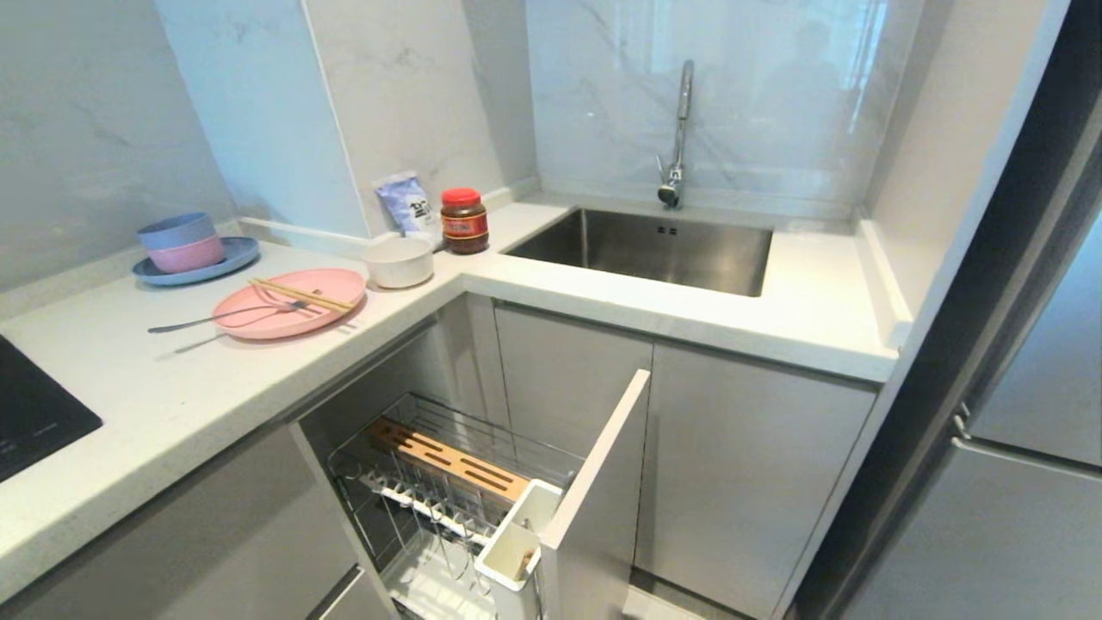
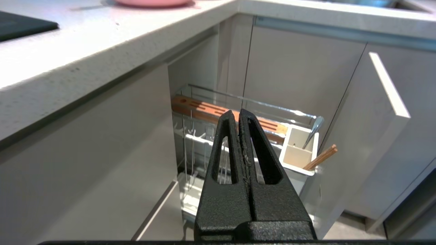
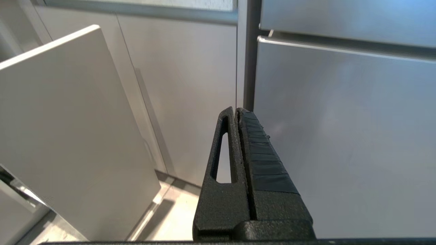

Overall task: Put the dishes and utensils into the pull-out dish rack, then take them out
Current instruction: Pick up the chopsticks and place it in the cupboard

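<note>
On the counter lies the pale-pink plate (image 1: 289, 312), the light-wood chopsticks (image 1: 301, 295) across it and the silver fork (image 1: 219, 317) resting on its near-left rim. The cream bowl (image 1: 399, 261) stands just to the right of it. Below the counter, the dish rack (image 1: 413, 448) is pulled out, showing its wooden strip (image 1: 448, 461), white caddy (image 1: 516, 538) and grey front panel (image 1: 594, 482). Neither arm shows in the head view. My left gripper (image 2: 237, 114) is shut and empty, pointing at the rack (image 2: 204, 136). My right gripper (image 3: 235, 109) is shut and empty, facing the cabinet fronts.
A blue plate (image 1: 232, 257) with stacked blue and pink bowls sits at the back left. A red-lidded jar (image 1: 464, 220) and a pouch stand by the sink (image 1: 654, 250). Brown sticks (image 2: 322, 157) and a silver handle (image 2: 313, 131) stand in the caddy (image 2: 299, 151). A fridge (image 3: 340, 136) is at the right.
</note>
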Controlling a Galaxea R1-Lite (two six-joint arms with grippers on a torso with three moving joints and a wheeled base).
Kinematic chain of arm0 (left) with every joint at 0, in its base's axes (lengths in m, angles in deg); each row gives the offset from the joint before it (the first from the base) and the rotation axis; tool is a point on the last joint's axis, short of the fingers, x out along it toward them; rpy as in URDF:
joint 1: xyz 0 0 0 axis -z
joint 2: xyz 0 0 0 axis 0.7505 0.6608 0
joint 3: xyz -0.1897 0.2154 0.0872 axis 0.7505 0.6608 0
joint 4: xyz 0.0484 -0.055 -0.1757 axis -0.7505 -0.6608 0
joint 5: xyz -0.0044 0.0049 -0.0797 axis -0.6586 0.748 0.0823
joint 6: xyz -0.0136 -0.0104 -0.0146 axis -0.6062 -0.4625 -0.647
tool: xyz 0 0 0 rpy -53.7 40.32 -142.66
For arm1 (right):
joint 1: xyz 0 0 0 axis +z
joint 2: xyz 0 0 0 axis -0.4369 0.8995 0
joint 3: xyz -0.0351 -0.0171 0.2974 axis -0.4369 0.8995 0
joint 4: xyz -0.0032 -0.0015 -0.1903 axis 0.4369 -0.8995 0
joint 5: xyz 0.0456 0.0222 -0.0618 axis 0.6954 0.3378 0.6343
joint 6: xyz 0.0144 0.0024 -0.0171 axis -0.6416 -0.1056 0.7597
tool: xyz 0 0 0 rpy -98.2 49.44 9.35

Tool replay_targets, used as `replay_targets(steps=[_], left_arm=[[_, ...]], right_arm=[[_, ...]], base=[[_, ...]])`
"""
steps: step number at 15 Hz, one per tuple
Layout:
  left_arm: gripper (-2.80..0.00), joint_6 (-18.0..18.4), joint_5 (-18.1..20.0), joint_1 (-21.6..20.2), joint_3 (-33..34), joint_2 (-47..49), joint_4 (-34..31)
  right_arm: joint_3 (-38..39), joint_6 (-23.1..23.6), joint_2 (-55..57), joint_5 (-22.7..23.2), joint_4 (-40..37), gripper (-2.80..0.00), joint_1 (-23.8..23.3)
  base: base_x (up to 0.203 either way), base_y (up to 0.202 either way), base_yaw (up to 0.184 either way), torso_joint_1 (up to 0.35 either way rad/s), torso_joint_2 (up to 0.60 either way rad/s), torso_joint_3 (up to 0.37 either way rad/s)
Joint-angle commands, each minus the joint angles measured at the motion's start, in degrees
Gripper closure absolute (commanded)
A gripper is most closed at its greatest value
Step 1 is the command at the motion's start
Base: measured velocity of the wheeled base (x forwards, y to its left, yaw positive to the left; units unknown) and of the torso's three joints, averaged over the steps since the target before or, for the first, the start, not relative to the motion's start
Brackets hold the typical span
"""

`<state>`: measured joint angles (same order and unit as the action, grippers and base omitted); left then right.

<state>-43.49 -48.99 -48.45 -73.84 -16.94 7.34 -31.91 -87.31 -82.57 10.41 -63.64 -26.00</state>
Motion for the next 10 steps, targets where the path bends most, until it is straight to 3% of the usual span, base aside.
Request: replay_targets(steps=[1,10], left_arm=[[0.00,0.0,0.0,0.0,1.2,0.1,-0.2],[0.00,-0.4,0.0,0.0,1.2,0.1,0.0]], right_arm=[[0.1,0.0,-0.1,0.0,0.0,0.00,0.0],[0.0,0.0,-0.1,0.0,0.0,0.00,0.0]], base=[[0.000,0.000,0.000,0.007,0.00,-0.188],[0.000,0.000,0.000,0.004,0.00,-0.198]])
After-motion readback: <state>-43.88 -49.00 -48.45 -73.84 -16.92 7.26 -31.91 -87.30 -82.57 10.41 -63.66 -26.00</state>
